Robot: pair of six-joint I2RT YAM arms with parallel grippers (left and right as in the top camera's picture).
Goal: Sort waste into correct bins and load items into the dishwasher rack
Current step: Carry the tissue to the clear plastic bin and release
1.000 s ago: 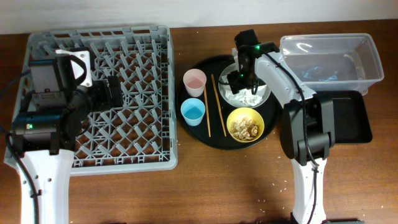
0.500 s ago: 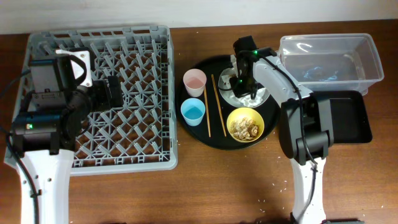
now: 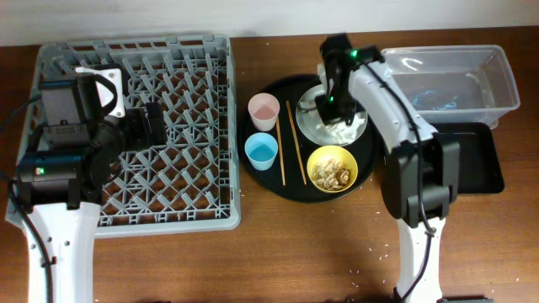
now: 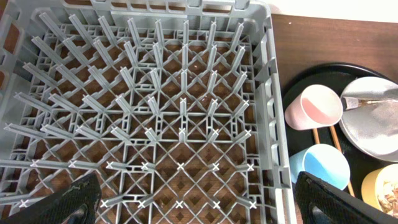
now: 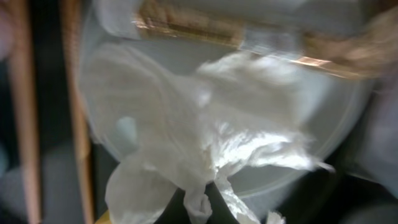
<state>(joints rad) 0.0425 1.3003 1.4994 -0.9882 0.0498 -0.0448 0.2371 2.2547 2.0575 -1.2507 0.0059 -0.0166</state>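
My right gripper (image 3: 335, 111) hangs over the pale grey plate (image 3: 315, 126) on the round black tray, shut on a crumpled white napkin (image 5: 205, 143). In the right wrist view the napkin bunches between the dark fingers, and a gold-coloured utensil (image 5: 199, 28) lies at the plate's (image 5: 124, 68) far rim. The yellow bowl (image 3: 333, 168) holds tan crumbly leftovers. The pink cup (image 3: 264, 109), the blue cup (image 3: 261, 151) and two chopsticks (image 3: 296, 139) stand left of the plate. My left gripper (image 4: 199, 202) hovers open above the grey dishwasher rack (image 3: 194, 126).
The clear tub (image 3: 446, 80) stands at the back right, with the shallow black rectangular tray (image 3: 472, 160) just in front of it. The round black tray (image 3: 278, 181) sits between the rack and these bins. Small crumbs dot the wooden table near the front.
The right jaws have shut on the napkin over the plate, and the right wrist has shifted slightly. The left arm has not moved.
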